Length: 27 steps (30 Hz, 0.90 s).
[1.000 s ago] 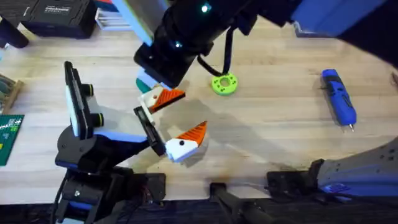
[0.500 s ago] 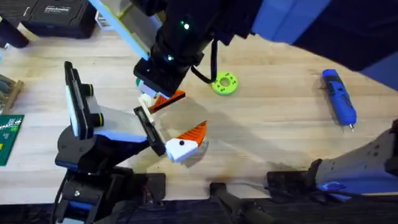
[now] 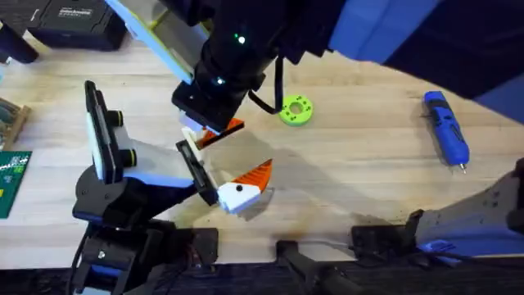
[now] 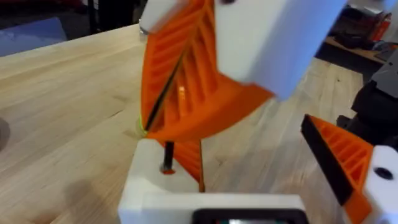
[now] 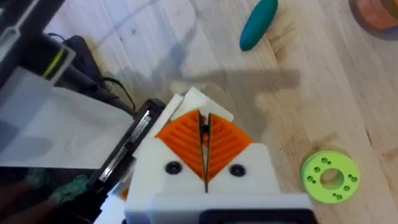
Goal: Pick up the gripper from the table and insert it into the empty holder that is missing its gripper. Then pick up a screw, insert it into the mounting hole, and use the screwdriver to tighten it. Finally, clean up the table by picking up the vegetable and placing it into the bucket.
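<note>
right gripper (image 5: 206, 144): orange pads pressed together on a thin dark screw (image 5: 203, 126) | left gripper (image 3: 232, 161): jaws spread, empty | green disc (image 3: 295, 111) nearby | screwdriver (image 3: 445, 129) on table (image 3: 360, 164)

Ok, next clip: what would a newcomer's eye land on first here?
Probably the right arm, reaching across the table's middle, large and dark under the overhead camera, its right gripper with orange pads pressed together. Next, the lime-green disc just beside that arm, and the blue screwdriver lying alone toward the table's right edge.
</note>
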Tool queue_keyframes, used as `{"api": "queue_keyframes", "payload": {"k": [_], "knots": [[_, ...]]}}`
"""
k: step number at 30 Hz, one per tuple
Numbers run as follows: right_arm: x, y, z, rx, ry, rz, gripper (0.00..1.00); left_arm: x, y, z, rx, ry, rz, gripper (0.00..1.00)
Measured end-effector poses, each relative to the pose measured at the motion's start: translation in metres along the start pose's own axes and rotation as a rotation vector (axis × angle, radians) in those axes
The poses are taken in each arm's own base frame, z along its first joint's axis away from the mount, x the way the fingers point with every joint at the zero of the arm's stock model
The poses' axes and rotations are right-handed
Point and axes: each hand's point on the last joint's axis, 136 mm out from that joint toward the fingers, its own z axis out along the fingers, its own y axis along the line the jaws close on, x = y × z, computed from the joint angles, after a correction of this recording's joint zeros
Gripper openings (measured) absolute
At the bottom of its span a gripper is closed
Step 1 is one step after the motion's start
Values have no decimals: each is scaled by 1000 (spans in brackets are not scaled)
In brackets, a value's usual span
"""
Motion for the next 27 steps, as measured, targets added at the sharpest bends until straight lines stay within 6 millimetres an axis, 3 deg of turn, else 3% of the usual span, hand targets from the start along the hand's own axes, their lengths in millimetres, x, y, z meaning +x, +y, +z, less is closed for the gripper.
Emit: {"api": "queue_keyframes", "payload": {"k": [8, 27], "knots": [[7, 0, 12, -3, 47, -1, 7, 0, 0, 0, -1, 1, -8, 985], [-1, -5, 17, 26, 24, -18, 7, 1, 0, 0, 3, 3, -10, 985]]}}
